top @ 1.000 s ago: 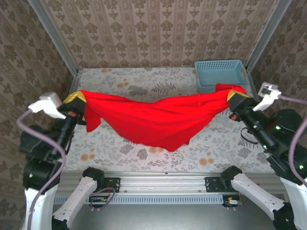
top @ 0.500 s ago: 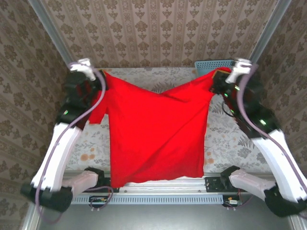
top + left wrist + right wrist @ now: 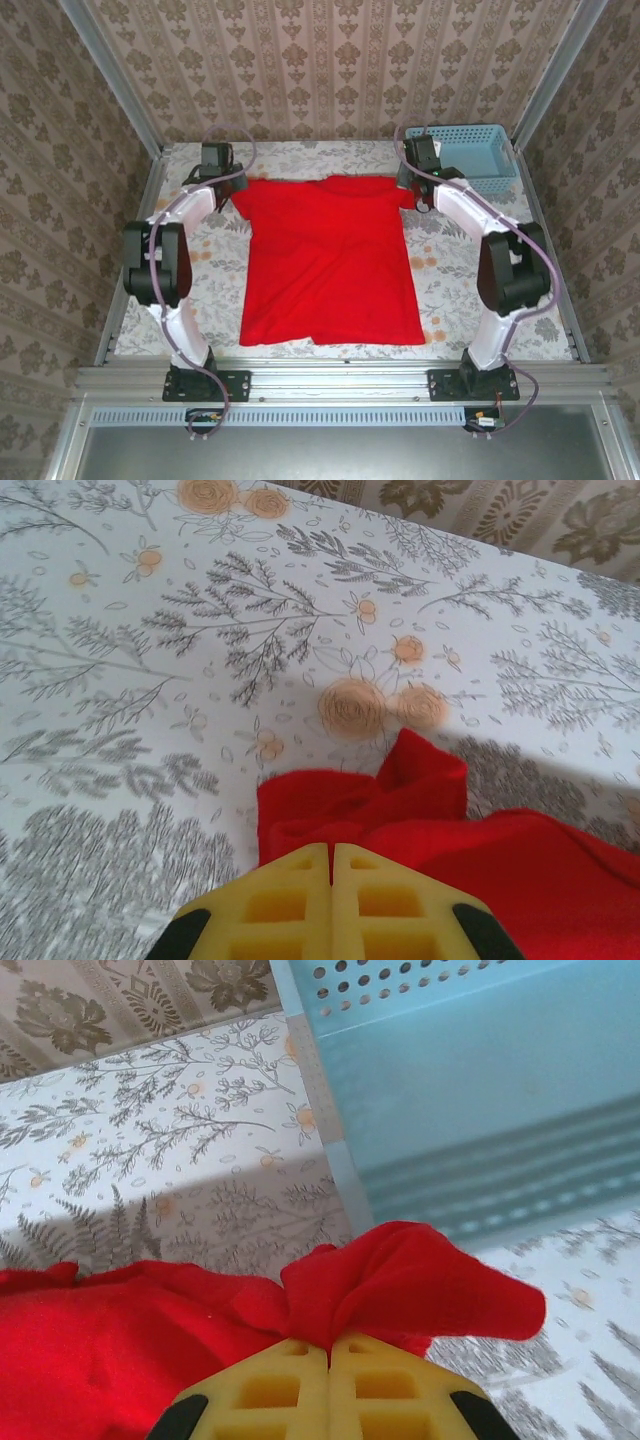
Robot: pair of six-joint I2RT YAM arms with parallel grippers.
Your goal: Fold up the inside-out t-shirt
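Red t-shirt [image 3: 325, 265], clamped by both end effectors [image 3: 331, 850] [image 3: 328, 1344]

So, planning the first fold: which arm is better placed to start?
Left, narrowly. The left gripper and right gripper are each shut on a shoulder corner of the t-shirt, but the right sits close to the basket; the left has bare table around it.

The soft cloth t-shirt [image 3: 325, 265] is plain bright red. The worktop [image 3: 450, 285] is white with grey ferns and orange roses — the perforated plastic basket [image 3: 462, 131], light blue. The wallpaper [image 3: 330, 60] is beige damask. The left gripper [image 3: 331, 852] and right gripper [image 3: 328, 1345] are yellow.
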